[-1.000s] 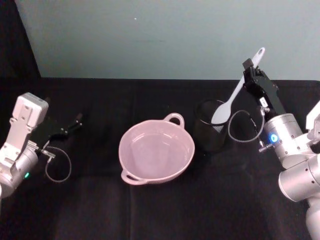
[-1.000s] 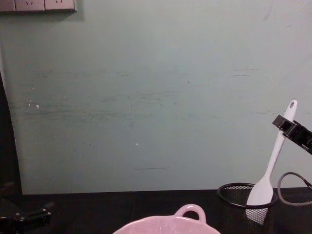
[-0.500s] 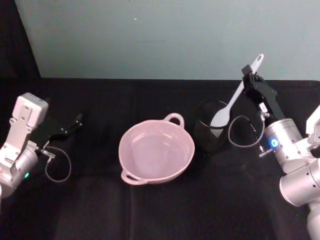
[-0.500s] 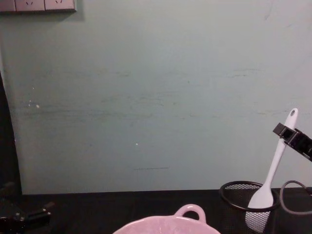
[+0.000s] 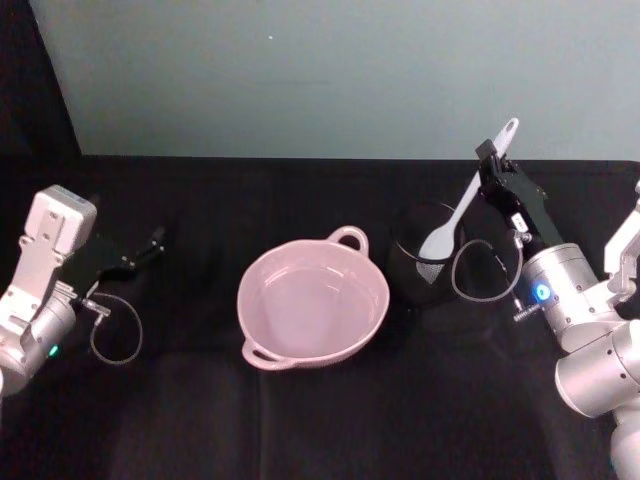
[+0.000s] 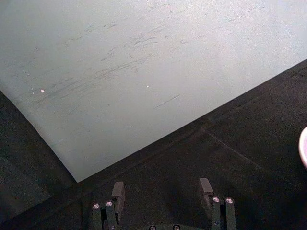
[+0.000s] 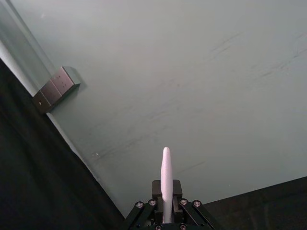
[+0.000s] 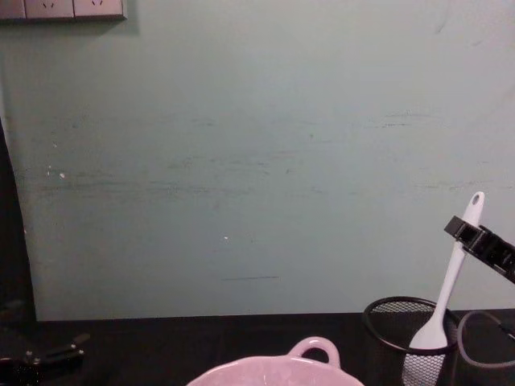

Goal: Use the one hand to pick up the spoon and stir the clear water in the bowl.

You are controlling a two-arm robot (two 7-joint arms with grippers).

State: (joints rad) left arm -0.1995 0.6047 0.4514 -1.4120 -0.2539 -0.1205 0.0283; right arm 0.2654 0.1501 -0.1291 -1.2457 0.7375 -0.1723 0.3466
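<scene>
My right gripper (image 5: 490, 162) is shut on the upper handle of the white spoon (image 5: 462, 205), which leans up and to the right. The spoon's blade (image 8: 428, 338) sits inside the black wire-mesh cup (image 5: 423, 264), with the handle tip (image 8: 477, 198) poking above the fingers. In the right wrist view the handle (image 7: 166, 175) rises between the closed jaws. The pale pink bowl (image 5: 247, 300) holds clear water and stands left of the cup, its loop handle (image 5: 349, 238) at the back. My left gripper (image 5: 152, 245) rests open far left, apart from everything.
A black cloth covers the table (image 5: 320, 420), with a pale green wall (image 5: 320, 70) behind it. A grey cable loop (image 5: 478, 270) hangs beside the mesh cup. Wall sockets (image 8: 64, 8) sit high on the left.
My right gripper has moved down and slightly left with the spoon, so the blade has sunk deeper into the mesh cup. The left arm and the bowl have stayed put.
</scene>
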